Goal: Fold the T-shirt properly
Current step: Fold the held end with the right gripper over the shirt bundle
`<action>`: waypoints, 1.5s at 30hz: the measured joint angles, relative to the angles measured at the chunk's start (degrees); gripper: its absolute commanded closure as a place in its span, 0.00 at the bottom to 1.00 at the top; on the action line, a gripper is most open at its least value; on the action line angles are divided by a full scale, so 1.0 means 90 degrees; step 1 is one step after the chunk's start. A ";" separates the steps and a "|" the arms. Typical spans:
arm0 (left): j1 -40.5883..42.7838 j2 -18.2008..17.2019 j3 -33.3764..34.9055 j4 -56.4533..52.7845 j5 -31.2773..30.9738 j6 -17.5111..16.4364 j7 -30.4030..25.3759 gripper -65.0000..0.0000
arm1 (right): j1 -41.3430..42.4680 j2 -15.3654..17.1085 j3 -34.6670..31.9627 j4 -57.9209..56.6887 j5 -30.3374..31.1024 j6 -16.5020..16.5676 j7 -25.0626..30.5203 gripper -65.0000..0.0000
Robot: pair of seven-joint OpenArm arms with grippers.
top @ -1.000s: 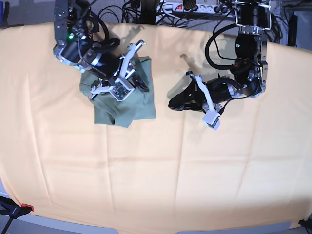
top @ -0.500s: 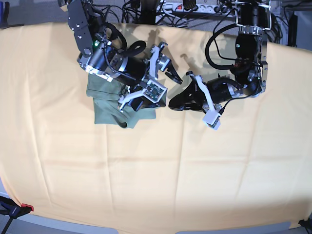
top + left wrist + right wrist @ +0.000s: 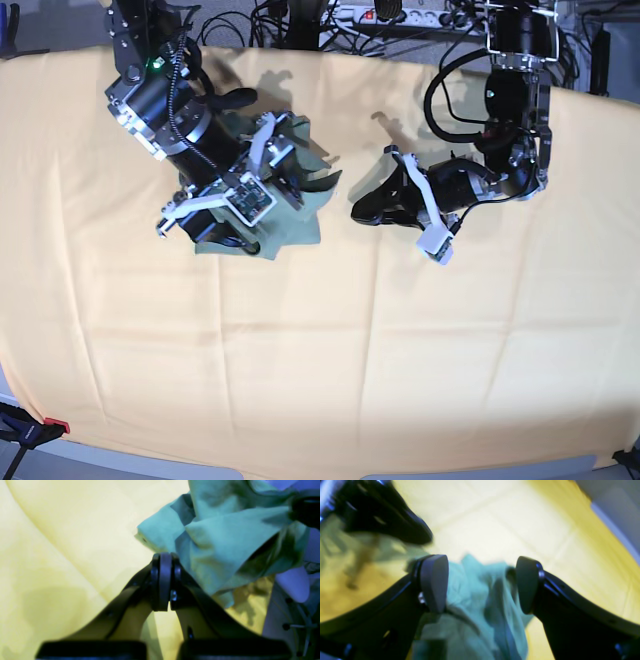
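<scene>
We see a large orange-yellow cloth (image 3: 300,350) covering nearly the whole base view, marked by faint fold creases running across and down it. Along the top edge, behind the cloth, lies a tangle of black cables (image 3: 250,25) and a white power strip (image 3: 400,15). At the lower left corner sits a small clamp (image 3: 25,428) with a red tip.

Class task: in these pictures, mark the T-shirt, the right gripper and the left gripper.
T-shirt (image 3: 297,214), base view: its lower right folded part.
Right gripper (image 3: 481,585), right wrist view: midway between its open jaws.
Left gripper (image 3: 163,580), left wrist view: where its shut jaws meet.
</scene>
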 measured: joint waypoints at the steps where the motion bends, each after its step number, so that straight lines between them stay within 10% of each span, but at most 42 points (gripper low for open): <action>1: 0.0000 -0.0015 -0.0027 0.0000 0.0002 0.0000 -0.0002 1.00 | -0.0068 0.0053 0.0070 0.0000 0.0102 0.0075 0.0002 0.33; 24: -0.0002 -0.0002 -0.0034 0.0000 -0.0010 0.0000 -0.0002 1.00 | -0.0342 0.0299 0.0112 0.0005 0.1035 0.1294 -0.0051 0.37; 45: 0.0000 -0.0012 -0.0034 0.0000 -0.0012 0.0000 0.0000 1.00 | -0.0318 0.0291 0.0109 -0.0576 0.0682 0.1214 0.0546 1.00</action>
